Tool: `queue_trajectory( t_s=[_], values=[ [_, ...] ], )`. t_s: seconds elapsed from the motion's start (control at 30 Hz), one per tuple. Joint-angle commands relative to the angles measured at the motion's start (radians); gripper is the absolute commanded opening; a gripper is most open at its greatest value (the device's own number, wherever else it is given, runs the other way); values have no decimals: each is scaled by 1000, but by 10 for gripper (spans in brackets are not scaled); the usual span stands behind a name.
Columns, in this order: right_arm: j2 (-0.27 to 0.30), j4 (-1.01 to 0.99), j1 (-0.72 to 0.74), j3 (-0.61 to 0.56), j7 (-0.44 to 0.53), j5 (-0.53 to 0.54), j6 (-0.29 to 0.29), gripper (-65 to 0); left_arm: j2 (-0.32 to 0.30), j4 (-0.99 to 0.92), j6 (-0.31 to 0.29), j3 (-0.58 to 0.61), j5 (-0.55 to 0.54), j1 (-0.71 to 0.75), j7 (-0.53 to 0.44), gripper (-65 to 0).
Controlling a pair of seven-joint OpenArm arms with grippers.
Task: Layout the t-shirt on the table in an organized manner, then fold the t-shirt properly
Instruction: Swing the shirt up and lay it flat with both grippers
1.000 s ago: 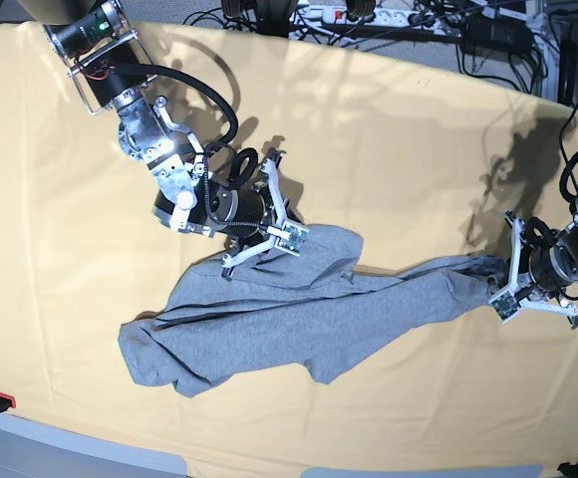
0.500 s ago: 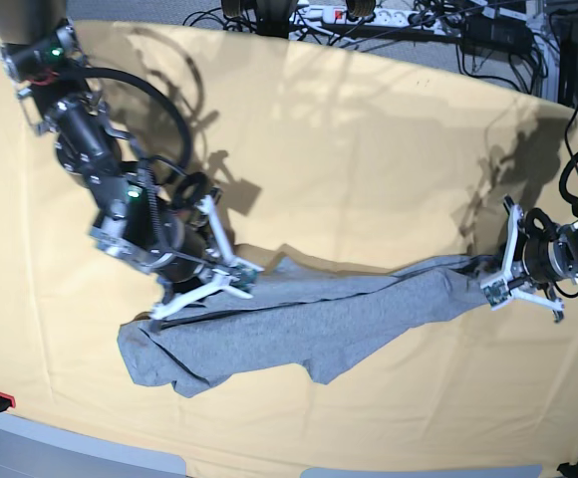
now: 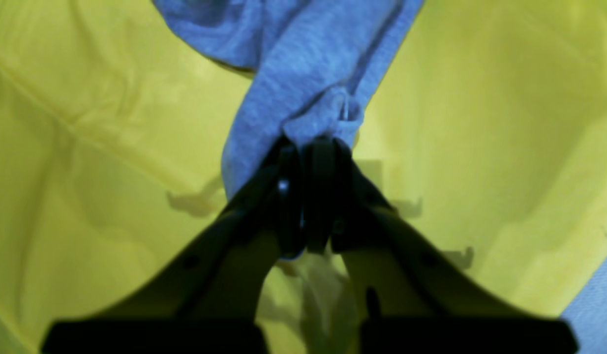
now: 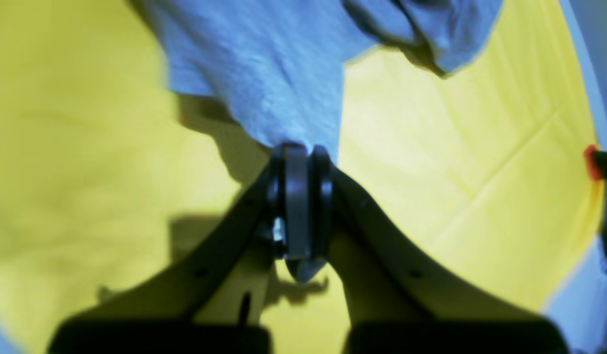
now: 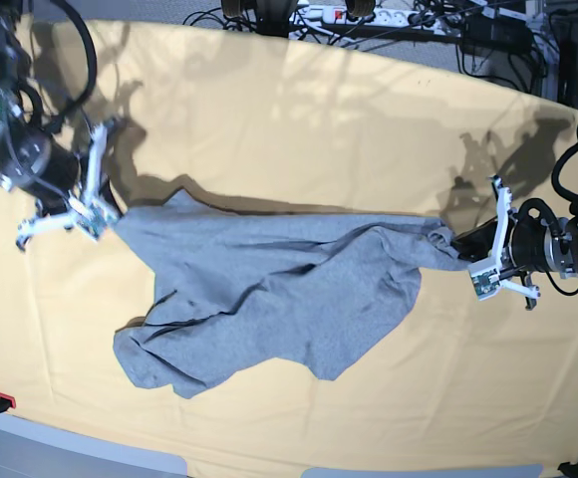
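Base view: no writing readable on t-shirt (image 5: 279, 284); L gripper (image 5: 483, 254) and R gripper (image 5: 105, 209) were both clamped on its cloth.

This looks like a lab or workshop, with dark cables (image 5: 488, 40) and metal framing (image 5: 409, 18), somewhat cut off, around one o'clock.

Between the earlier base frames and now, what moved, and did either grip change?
The right gripper swung out to its own side, drawing the upper part of the grey t-shirt with it. The left gripper shifted slightly inward. Both grips stayed closed on the fabric; the shirt's near edge barely moved.
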Motion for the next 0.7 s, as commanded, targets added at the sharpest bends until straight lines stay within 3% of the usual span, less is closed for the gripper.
queue_trajectory(
  t_s=[0.0,0.1,0.23,0.53,0.67],
  values=[
    [13,41,-40,38,-7,48,14,-650,-18,8,-1,-15,-10,-23,-15,-650],
    [11,68,-175,124,-47,156,57,-650,-18,8,-1,-15,-10,-23,-15,-650],
    [9,68,-329,191,-61,184,61,-650,-18,8,-1,-15,-18,-23,-15,-650],
    [8,68,-554,207,-154,194,55,-650,-19,8,-1,-15,-47,-23,-14,-650],
    [9,68,-628,207,-209,268,59,-650,-19,8,-1,-15,-49,-23,-10,-650]
  ],
)
